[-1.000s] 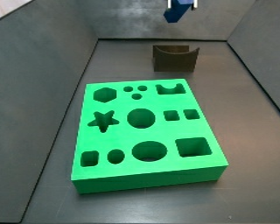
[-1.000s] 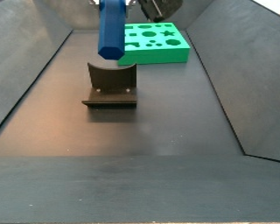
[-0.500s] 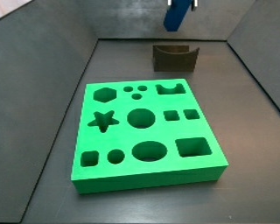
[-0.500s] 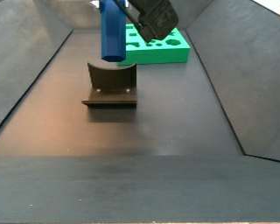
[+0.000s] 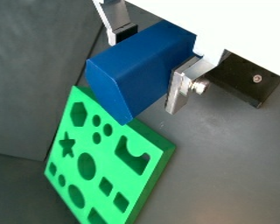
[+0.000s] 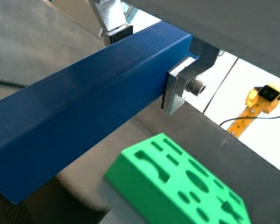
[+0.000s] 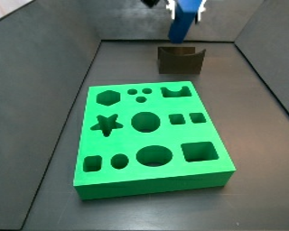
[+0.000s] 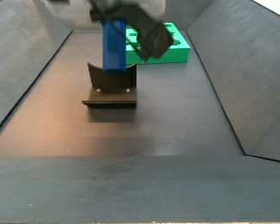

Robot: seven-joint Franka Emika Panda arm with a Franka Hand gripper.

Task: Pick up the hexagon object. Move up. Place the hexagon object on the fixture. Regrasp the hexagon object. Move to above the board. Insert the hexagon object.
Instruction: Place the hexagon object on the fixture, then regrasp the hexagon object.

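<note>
we see the pincer (image 5: 149,59) clamped on the hexagon object (image 8: 115,45), tilted, upper centre of a side view, its lower end above the fixture (image 8: 109,85) notch. the board (image 8: 164,48) lies behind on the surface (image 8: 130,166).

We see a dark grey matte worktop (image 8: 130,157) enclosed by sloping grey walls (image 8: 241,79), evenly lit.

The end effector (image 5: 149,61) sits above it.

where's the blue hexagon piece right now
The hexagon object is held tilted between the claw's fingers, directly over the fixture in both side views; the board lies apart from it on the floor.
</note>
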